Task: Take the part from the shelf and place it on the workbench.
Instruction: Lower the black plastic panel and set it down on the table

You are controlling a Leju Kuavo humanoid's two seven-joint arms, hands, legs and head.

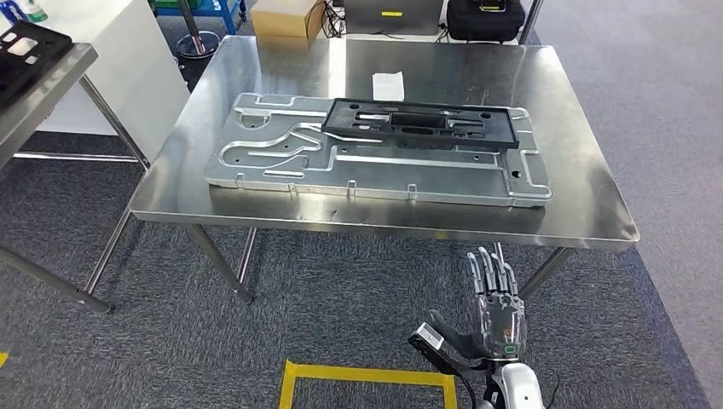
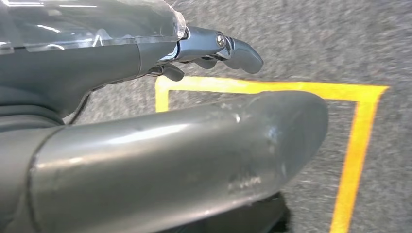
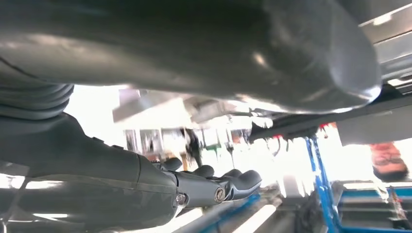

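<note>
The black frame-shaped part [image 1: 422, 123] lies flat on a silver machined plate [image 1: 281, 158], toward its far right, on the steel workbench [image 1: 588, 200]. My right hand [image 1: 494, 307] hangs below and in front of the bench's near edge with its fingers straight and apart, holding nothing. In the right wrist view the same hand [image 3: 204, 187] reaches out in front of the bench, empty. My left hand [image 2: 194, 145] hangs over the grey carpet, thumb and fingers [image 2: 238, 51] extended and nothing in them.
A second table with a black tray [image 1: 26, 47] stands at the far left, beside a white cabinet [image 1: 128, 60]. A white paper slip [image 1: 388, 83] lies on the bench behind the part. Yellow floor tape [image 1: 367, 375] marks a square at my feet. A cardboard box [image 1: 286, 19] sits beyond the bench.
</note>
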